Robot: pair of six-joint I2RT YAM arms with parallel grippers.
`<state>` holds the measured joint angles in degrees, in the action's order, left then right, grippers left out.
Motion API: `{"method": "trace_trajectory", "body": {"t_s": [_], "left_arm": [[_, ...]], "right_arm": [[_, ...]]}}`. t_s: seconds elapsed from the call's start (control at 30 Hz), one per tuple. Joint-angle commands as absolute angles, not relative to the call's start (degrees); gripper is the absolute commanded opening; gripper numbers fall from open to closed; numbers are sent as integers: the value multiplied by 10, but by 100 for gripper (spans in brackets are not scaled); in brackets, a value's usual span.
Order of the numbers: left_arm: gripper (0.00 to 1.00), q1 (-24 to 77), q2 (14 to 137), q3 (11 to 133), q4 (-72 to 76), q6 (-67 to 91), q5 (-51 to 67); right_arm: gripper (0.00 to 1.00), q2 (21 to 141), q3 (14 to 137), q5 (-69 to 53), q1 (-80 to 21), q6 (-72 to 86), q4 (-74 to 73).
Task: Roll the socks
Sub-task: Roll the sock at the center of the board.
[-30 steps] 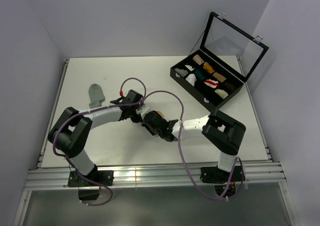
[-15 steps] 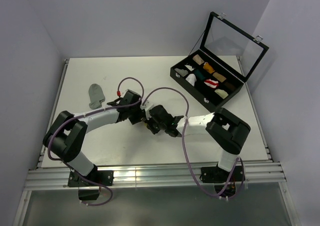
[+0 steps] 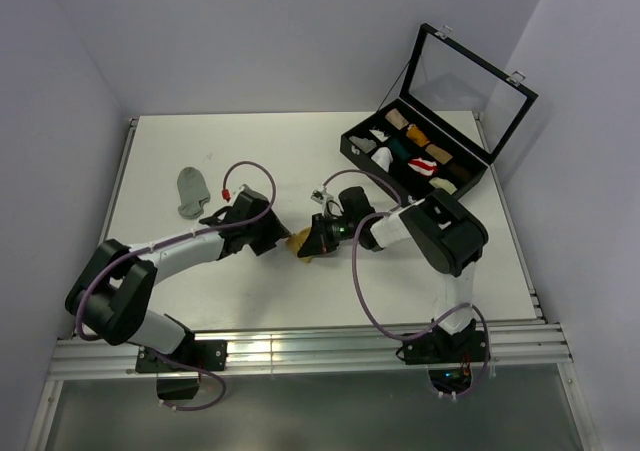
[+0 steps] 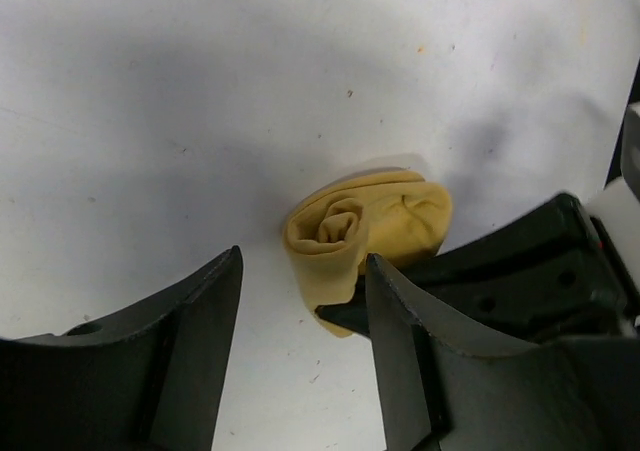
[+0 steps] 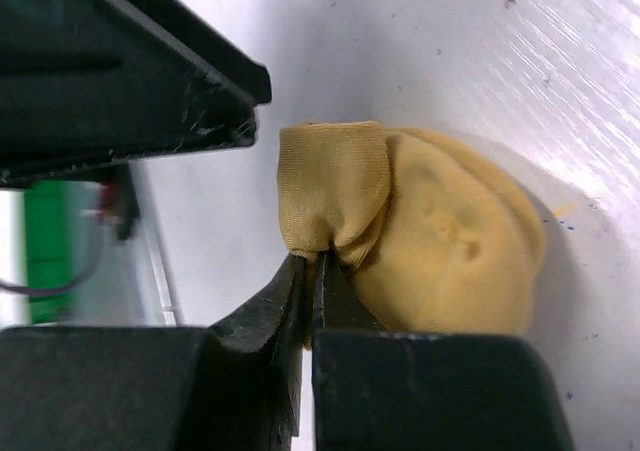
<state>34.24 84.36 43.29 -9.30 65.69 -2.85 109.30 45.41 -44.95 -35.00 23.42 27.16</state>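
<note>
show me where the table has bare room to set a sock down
Bare table along the far edge, between the grey sock and the black case. Crowded mid-table, where the left gripper and right gripper meet at the mustard sock.

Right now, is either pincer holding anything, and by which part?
The right pincer is shut on the rolled mustard-yellow sock, pinching a fold of fabric at the roll's edge. The left pincer is open, holding nothing.

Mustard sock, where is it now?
Top view: the mustard sock sits rolled near the middle of the table, pinched by the right gripper, with the open left gripper on its left.
</note>
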Motion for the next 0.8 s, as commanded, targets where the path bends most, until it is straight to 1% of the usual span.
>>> {"method": "trace_trajectory", "body": {"t_s": [0.0,0.27,0.5,0.7,0.77], "left_arm": [[58,344,817,415,-47,664,-9],[59,346,844,406,-19,672,13],[59,347,881,422,-5,672,30],[55,352,910,437,-14,668,34],[52,354,920,439,-17,668,33]], "right_arm": [[0,1137,437,-556,-326,333,361],[0,1208,432,-598,-287,427,445],[0,1220,437,-598,-276,430,433],[0,1232,438,-595,-271,439,435],[0,1230,438,-592,-269,436,432]]}}
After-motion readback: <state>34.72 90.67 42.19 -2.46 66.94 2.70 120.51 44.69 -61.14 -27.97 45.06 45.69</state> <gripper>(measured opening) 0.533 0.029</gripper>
